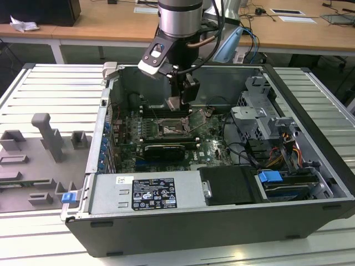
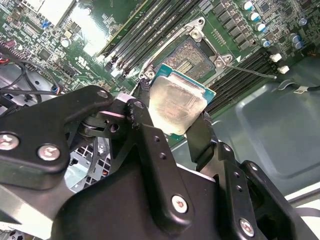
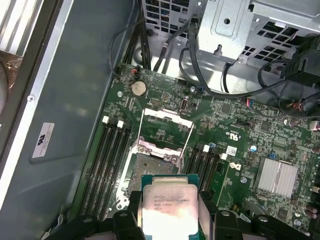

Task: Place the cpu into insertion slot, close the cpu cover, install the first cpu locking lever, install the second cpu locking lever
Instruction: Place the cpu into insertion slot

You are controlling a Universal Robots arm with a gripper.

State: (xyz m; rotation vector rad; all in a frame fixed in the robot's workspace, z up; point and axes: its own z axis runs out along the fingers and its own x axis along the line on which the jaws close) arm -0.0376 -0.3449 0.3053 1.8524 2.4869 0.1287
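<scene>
While the gripper (image 2: 172, 114) clasps the cpu (image 2: 178, 101), desks (image 1: 111, 23) stand behind the slatted table (image 1: 55, 83).

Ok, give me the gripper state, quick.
Gripper: shut on the cpu, which is held clear of the insertion slot and not yet seated.

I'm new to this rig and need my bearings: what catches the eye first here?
The gripper holds the cpu by its edges, above the motherboard inside an open computer case. Close by lies the bare insertion slot, its cpu cover swung open.
</scene>
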